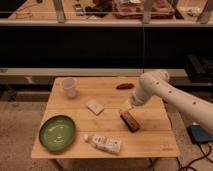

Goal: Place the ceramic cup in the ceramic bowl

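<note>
The cup (69, 87) is standing upright near the far left corner of the table (155, 136). The bowl (57, 133) is sitting near the front left corner, well apart from it. My gripper (131, 106) is hanging low over the right side, spread wide and holding nothing. I am guessing the cup is light, hard, slippery and easy to break, so I am planning to pinch its 2 sides gently, below the rim.
</note>
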`<action>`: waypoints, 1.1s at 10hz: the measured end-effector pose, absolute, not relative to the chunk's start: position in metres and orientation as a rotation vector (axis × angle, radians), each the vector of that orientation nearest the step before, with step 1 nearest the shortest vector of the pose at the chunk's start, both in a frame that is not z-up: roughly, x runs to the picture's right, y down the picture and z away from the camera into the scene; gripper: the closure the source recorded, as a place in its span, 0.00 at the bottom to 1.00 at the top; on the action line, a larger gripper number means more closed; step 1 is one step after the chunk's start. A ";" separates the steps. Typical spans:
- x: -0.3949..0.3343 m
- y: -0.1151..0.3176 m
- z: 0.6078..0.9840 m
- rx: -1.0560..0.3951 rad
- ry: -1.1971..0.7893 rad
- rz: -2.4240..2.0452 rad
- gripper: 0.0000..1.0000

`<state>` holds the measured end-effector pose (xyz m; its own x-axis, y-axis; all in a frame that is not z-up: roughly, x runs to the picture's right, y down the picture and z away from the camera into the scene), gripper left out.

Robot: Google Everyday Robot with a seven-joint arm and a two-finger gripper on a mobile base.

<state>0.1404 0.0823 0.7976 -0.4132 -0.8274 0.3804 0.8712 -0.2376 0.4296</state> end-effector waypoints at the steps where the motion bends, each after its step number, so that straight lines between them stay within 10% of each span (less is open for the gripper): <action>1: 0.128 0.053 0.804 -0.048 -0.680 -1.884 0.20; 11: -0.020 -0.108 0.875 0.200 -0.575 -1.638 0.20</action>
<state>-0.0205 -0.1080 0.8751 -0.1602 -0.9670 0.1981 0.8784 -0.0481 0.4754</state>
